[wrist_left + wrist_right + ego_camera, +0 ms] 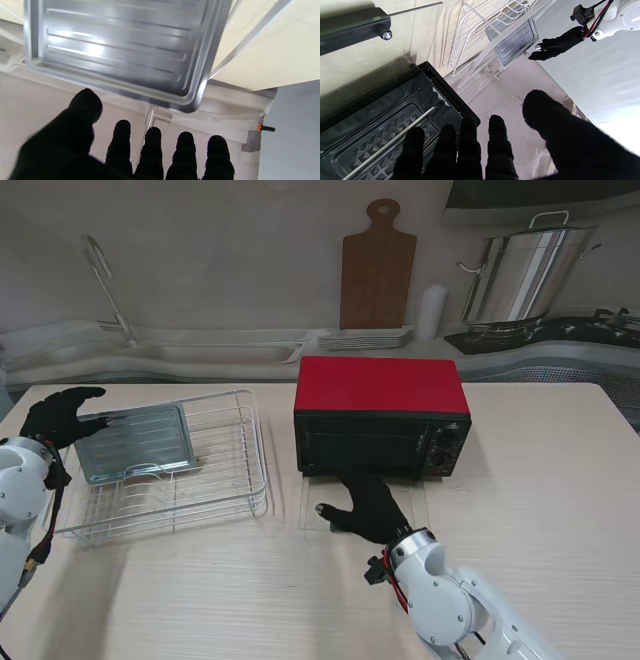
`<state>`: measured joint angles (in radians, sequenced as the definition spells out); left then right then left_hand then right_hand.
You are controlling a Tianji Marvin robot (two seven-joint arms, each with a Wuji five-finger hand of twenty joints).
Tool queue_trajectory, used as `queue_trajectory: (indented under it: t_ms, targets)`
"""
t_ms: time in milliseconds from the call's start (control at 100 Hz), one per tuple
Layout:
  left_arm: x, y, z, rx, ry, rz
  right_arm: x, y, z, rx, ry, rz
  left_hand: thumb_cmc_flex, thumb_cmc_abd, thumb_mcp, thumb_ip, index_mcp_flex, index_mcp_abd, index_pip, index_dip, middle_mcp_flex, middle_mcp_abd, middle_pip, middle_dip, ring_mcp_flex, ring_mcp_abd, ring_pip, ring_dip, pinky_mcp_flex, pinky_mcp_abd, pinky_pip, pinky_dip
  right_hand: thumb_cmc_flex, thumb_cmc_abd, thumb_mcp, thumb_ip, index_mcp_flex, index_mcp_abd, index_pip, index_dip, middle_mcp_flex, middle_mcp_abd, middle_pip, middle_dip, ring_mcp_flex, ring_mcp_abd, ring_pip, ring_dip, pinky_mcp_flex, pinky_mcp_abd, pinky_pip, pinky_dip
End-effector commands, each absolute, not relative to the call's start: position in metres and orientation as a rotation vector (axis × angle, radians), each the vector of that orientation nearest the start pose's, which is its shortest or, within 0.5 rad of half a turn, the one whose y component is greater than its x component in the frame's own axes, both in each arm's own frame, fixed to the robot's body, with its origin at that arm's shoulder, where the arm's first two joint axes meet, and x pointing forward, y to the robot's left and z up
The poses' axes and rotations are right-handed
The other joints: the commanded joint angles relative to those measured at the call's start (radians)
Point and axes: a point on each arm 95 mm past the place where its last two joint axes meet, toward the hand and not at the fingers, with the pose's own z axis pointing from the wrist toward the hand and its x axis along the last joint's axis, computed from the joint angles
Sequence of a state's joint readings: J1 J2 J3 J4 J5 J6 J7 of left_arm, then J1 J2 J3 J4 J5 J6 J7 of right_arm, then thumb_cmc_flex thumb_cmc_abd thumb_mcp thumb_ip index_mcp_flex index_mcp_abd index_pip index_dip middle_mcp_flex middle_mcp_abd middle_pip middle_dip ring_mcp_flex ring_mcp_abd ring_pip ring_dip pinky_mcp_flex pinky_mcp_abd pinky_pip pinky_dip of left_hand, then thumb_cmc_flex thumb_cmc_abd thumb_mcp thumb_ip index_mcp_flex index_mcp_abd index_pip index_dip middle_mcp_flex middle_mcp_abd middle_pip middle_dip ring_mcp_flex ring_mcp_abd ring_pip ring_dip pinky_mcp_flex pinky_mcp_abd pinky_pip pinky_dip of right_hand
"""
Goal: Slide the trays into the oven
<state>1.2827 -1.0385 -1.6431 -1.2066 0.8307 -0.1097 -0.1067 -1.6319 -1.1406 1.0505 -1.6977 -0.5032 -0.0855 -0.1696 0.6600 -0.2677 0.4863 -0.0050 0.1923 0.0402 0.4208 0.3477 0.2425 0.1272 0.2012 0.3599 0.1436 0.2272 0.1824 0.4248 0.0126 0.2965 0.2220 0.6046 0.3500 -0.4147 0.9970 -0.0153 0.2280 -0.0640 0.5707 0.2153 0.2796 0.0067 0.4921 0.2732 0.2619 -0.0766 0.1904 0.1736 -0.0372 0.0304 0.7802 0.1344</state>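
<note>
L hand [60, 417] fingers spread, holding nothing, tips just short of tray [135, 442] leaning in rack [215, 480]. R hand [368, 507] open above dropped glass door [415, 500] w/ oven [380, 415] past fingertips. Risk: thin tray rim slips the pinch, snags rack wires.

A pale wood-grain table [540, 470] is seen under even, soft light. Behind it, a plain beige wall [220, 250] is met by a light counter [200, 345]. A wooden cutting board [378, 270] is leaned upright against the wall, and a steel stockpot [520, 275] is set on a dark stove [560, 335].
</note>
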Motion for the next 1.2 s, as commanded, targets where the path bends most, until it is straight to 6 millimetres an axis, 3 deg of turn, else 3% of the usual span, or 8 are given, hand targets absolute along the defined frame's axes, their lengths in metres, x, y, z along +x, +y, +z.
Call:
queue_trajectory:
  t_ms: [0, 270, 400, 510, 560, 710, 970, 1190]
  targets:
    - [0.488, 0.247, -0.251, -1.522, 1.040, -1.255, 0.348, 0.087, -0.324, -1.872, -1.463, -2.414, -0.017, -0.030, 0.058, -0.045, -0.022, -0.017, 0.020, 0.023, 0.015, -0.019, 0.021, 0.021, 0.006, -0.010, 0.008, 0.018, -0.009, -0.015, 0.053, 0.025, -0.038, -0.005, -0.026, 0.002, -0.019, -0.017, -0.005, -0.007, -0.020, -0.040, -0.012, -0.010, -0.051, -0.040, -0.016, -0.011, 0.001, -0.040, -0.017, -0.009]
    - [0.501, 0.249, -0.265, -1.639, 1.040, -1.220, 0.348, 0.085, -0.325, -1.883, -1.451, -2.421, 0.001, -0.039, 0.089, -0.054, 0.084, 0.007, 0.148, 0.104, 0.200, -0.005, 0.153, 0.103, 0.125, 0.012, 0.097, 0.072, -0.014, -0.005, 0.289, 0.008, -0.037, -0.007, -0.023, 0.002, -0.018, -0.015, -0.005, -0.007, -0.021, -0.039, -0.009, -0.009, -0.048, -0.038, -0.013, -0.009, 0.004, -0.039, -0.010, -0.005]
    - [0.502, 0.247, -0.267, -1.651, 1.037, -1.209, 0.348, 0.084, -0.325, -1.885, -1.440, -2.425, 0.078, -0.055, 0.111, -0.064, 0.081, -0.017, 0.400, 0.321, 0.268, -0.042, 0.310, 0.227, 0.201, 0.038, 0.233, 0.172, 0.001, 0.007, 0.502, 0.013, -0.038, -0.007, -0.021, 0.002, -0.018, -0.015, -0.003, -0.006, -0.020, -0.038, -0.006, -0.007, -0.045, -0.037, -0.011, -0.007, 0.006, -0.038, -0.007, -0.004]
    - [0.502, 0.247, -0.268, -1.649, 1.033, -1.202, 0.348, 0.083, -0.325, -1.886, -1.432, -2.429, 0.234, -0.104, -0.004, -0.088, 0.089, -0.068, 0.590, 0.464, 0.342, -0.063, 0.426, 0.384, 0.273, 0.051, 0.349, 0.239, 0.030, 0.026, 0.649, 0.016, -0.037, -0.008, -0.019, 0.002, -0.016, -0.014, -0.002, -0.006, -0.020, -0.038, -0.004, -0.007, -0.044, -0.036, -0.009, -0.007, 0.007, -0.038, -0.004, -0.002]
    - [0.501, 0.247, -0.268, -1.651, 1.033, -1.203, 0.348, 0.083, -0.325, -1.887, -1.429, -2.429, 0.289, -0.108, -0.045, -0.084, 0.107, -0.086, 0.650, 0.487, 0.414, -0.064, 0.409, 0.511, 0.307, 0.057, 0.392, 0.259, 0.046, 0.036, 0.701, 0.017, -0.036, -0.008, -0.018, 0.002, -0.015, -0.013, -0.001, -0.006, -0.019, -0.037, -0.003, -0.006, -0.042, -0.036, -0.009, -0.006, 0.008, -0.038, -0.002, -0.001]
    - [0.500, 0.247, -0.268, -1.659, 1.043, -1.201, 0.347, 0.082, -0.324, -1.895, -1.424, -2.423, 0.374, -0.099, -0.057, -0.079, 0.159, -0.113, 0.688, 0.509, 0.547, -0.067, 0.292, 0.617, 0.362, 0.067, 0.435, 0.263, 0.075, 0.047, 0.757, 0.005, -0.035, -0.007, -0.017, 0.002, -0.014, -0.012, 0.000, -0.006, -0.019, -0.035, -0.001, -0.005, -0.043, -0.033, -0.008, -0.006, 0.009, -0.039, 0.001, 0.001]
    - [0.499, 0.245, -0.271, -1.682, 1.051, -1.218, 0.345, 0.082, -0.322, -1.896, -1.414, -2.429, 0.589, -0.077, 0.008, -0.083, 0.285, -0.112, 0.619, 0.433, 0.660, -0.049, 0.161, 0.572, 0.470, 0.089, 0.471, 0.257, 0.155, 0.067, 0.835, 0.005, -0.036, -0.004, -0.015, 0.003, -0.011, -0.012, 0.003, -0.006, -0.017, -0.034, 0.002, -0.005, -0.038, -0.033, -0.007, -0.005, 0.011, -0.039, 0.005, 0.004]
    - [0.497, 0.242, -0.270, -1.723, 1.012, -1.265, 0.344, 0.082, -0.322, -1.896, -1.405, -2.431, 0.630, -0.023, 0.106, -0.073, 0.363, -0.122, 0.675, 0.582, 0.625, -0.055, 0.420, 0.542, 0.525, 0.150, 0.583, 0.383, 0.180, 0.116, 0.964, 0.051, -0.036, 0.000, -0.017, 0.003, -0.009, -0.009, 0.004, -0.006, -0.013, -0.033, 0.002, -0.004, -0.035, -0.033, -0.005, -0.004, 0.013, -0.039, 0.008, 0.007]
